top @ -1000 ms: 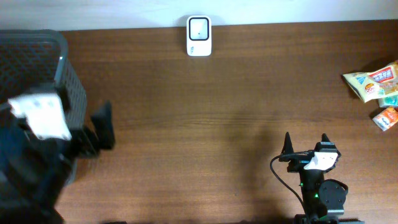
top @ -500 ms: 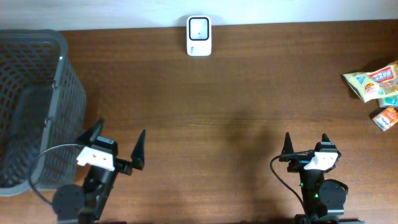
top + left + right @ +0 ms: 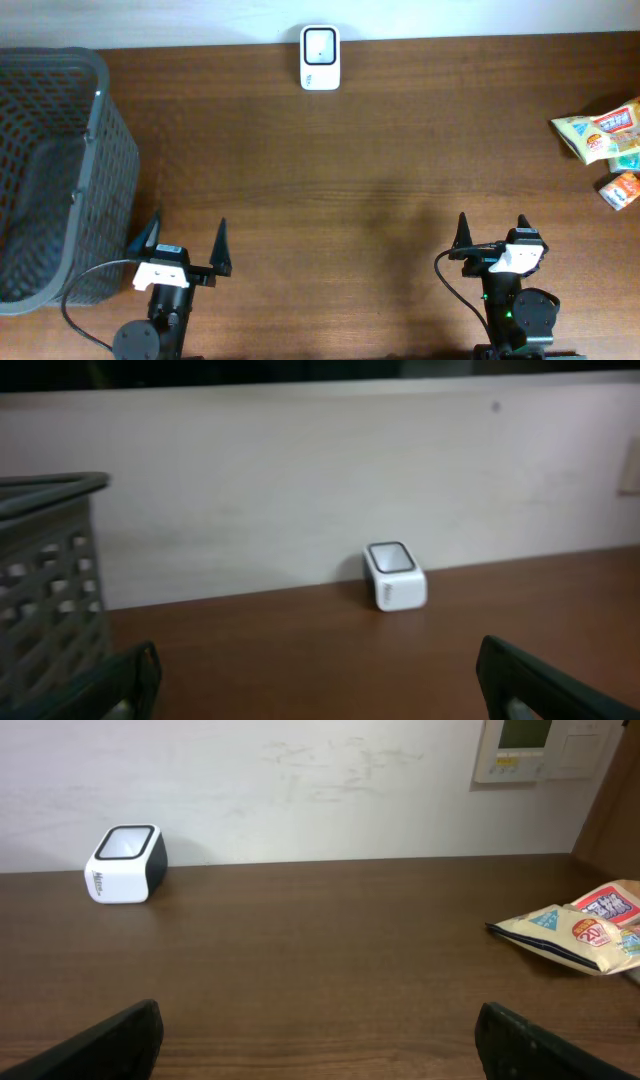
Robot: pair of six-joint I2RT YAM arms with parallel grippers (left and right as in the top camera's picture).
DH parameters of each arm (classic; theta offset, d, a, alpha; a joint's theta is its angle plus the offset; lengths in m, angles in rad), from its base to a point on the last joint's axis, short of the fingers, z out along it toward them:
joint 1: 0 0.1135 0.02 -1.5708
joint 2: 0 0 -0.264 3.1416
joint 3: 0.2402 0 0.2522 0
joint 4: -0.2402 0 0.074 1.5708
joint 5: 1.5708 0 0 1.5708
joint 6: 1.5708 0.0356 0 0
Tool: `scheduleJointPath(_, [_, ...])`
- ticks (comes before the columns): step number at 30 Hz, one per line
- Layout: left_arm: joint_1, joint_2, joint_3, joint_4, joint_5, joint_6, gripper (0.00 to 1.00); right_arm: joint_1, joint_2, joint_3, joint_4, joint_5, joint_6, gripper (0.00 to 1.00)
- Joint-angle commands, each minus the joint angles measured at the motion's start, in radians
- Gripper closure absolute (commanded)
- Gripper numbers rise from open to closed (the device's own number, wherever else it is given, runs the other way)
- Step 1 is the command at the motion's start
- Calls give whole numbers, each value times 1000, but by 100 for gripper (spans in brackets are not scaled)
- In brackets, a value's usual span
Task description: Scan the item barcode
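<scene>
Just swung left gripper out beside the basket, spread, empty; kept right gripper released too; scanned nothing.

Your left gripper is well above the near edge of the desk, left side, fingers aimed at the far edge, jaws spread wide, nothing between them. Your right gripper is at the near edge, right side, in the same pose: spread wide, empty.

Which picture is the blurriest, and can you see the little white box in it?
Left wrist view: blurriest and dim, yet the white scanner shows, soft-edged; right wrist view: brighter, sharper, snack packets clear; overhead view: evenly lit and crisp.
</scene>
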Motion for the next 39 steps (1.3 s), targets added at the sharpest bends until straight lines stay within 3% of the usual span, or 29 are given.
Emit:
scheduleJointPath(1, [-5,-43,-39,2,-111,-54,1,-3,-9,-9,-2,8,8,1])
scheduleJointPath(12, [-34,-69,-121,54,-177,-89,1,-3,-9,-9,-2,8,8,1])
scheduleJointPath(25, [-49,-69,-121,-150,-240,-140,1,-3,-9,-9,-2,8,8,1])
scheduleJointPath(39, [-49,-69,-121,-150,-216,-40,1,-3,-9,-9,-2,8,8,1])
